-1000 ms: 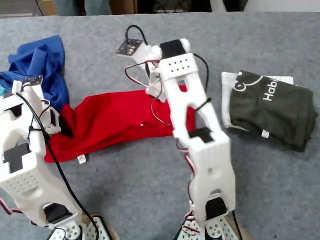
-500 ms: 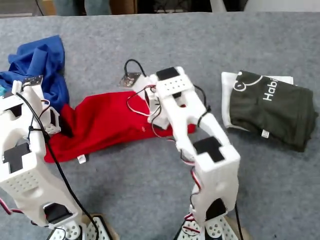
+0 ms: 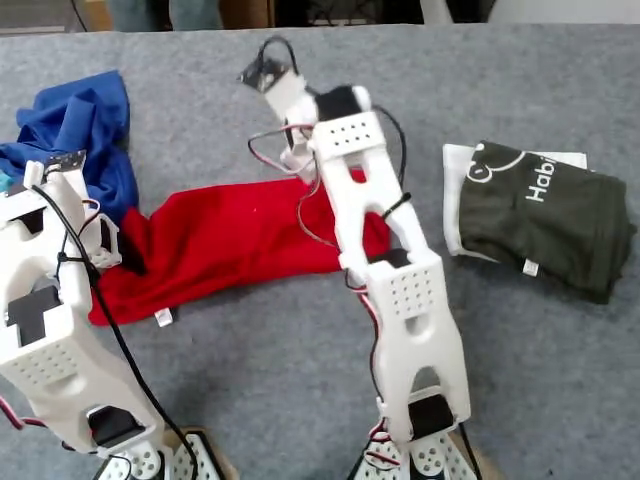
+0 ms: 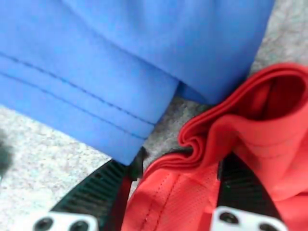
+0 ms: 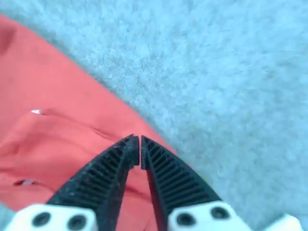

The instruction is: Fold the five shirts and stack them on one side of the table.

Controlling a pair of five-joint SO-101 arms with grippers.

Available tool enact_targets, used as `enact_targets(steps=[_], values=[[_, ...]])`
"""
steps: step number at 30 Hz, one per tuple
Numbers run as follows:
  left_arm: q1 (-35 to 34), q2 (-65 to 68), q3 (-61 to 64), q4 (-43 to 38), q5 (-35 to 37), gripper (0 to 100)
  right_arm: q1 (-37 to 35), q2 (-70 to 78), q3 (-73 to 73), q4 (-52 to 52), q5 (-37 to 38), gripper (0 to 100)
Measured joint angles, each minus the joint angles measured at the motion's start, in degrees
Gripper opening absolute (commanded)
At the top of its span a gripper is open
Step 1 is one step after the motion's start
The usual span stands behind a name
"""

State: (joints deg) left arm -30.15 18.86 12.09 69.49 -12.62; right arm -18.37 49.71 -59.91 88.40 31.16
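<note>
Bright, even light from above over the grey table (image 3: 560, 380), soft shadow hugging the right arm (image 3: 410, 310), dim room beyond the far edge, deep shade inside a fold of the red shirt (image 4: 262, 137).

Looks like a robotics lab or a maker's workshop. Reads that way first from the desk (image 3: 560, 380), covered from edge to edge in grey felt-like matting as a work surface. Then from the left arm (image 3: 40, 330) and right arm (image 3: 400, 300), white plastic-looking shells dotted with open screw holes, mounted side by side at the near edge. Bare red, white and black wires (image 3: 268, 135) looping outside the joints, and a small uncovered circuit board (image 3: 262, 75) perched on one wrist. Beyond the far edge, only a glimpse of a dark room, with a strip of brown wood (image 3: 245, 12) and something pale (image 3: 560, 10), too little to tell more.
</note>
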Motion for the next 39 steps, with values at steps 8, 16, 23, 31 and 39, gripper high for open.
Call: enact_targets(steps=[8,16,23,31,39], values=[[0.0,0.0,0.0,0.0,0.0,26,1.4,-2.9,-2.2,12.3,-1.9,1.4],[0.0,0.0,0.0,0.0,0.0,26,-3.0,-17.8,36.6,1.8,-2.3,1.5],[0.0,0.0,0.0,0.0,0.0,26,-4.5,-13.8,42.5,-19.3,-2.4,1.5],[0.0,0.0,0.0,0.0,0.0,26,-4.6,-12.0,33.9,-6.6,-2.4,1.5],[4.7,-0.4,-0.2,-0.2,-0.1,24,-1.3,-17.0,13.3,10.5,-7.9,1.5]])
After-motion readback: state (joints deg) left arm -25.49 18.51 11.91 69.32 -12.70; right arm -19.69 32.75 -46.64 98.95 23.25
